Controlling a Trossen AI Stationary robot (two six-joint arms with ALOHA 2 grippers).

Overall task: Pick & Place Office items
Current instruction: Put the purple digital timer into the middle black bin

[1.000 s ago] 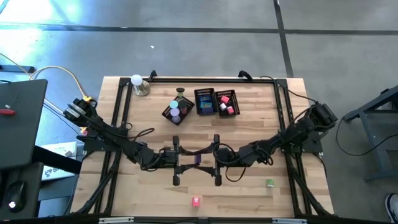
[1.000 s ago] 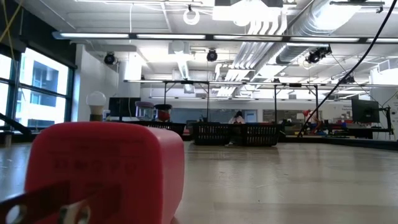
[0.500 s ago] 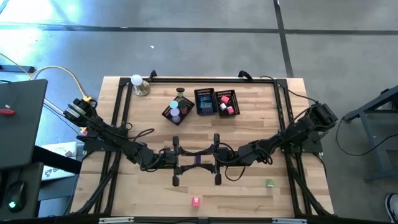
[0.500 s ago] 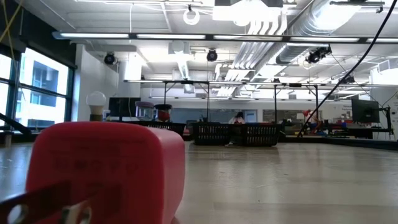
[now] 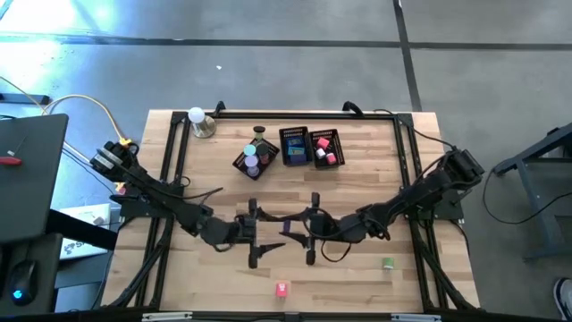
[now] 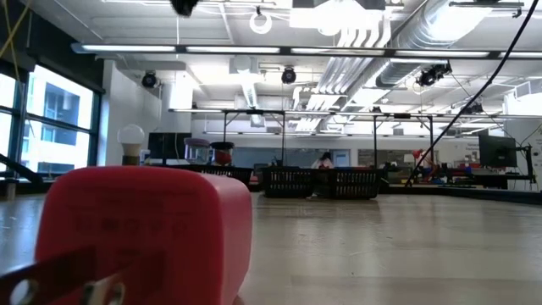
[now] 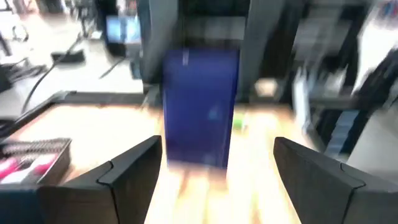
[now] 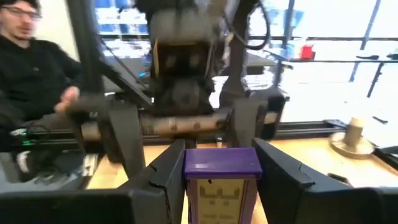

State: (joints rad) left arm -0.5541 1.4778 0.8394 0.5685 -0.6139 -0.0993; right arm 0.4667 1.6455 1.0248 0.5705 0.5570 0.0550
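- Purple block (image 8: 222, 180): upright at mid-worktop (image 5: 357, 277), clamped between the right pincer's (image 5: 302, 231) dark fingers (image 8: 169, 171); it shows faintly from above (image 5: 286, 229).
- Left pincer (image 5: 264, 234): facing the block from the opposite side, its fingers (image 7: 134, 160) spread wide and clear of it.
- Red piece (image 5: 281, 289): alone near the worktop's front edge; green piece (image 5: 388, 263) well apart, towards the right.
- Three black mesh baskets (image 5: 294, 146): in a row at the back, holding small coloured pieces.
- White ball on a metal base (image 5: 197, 117): at the back-left corner.
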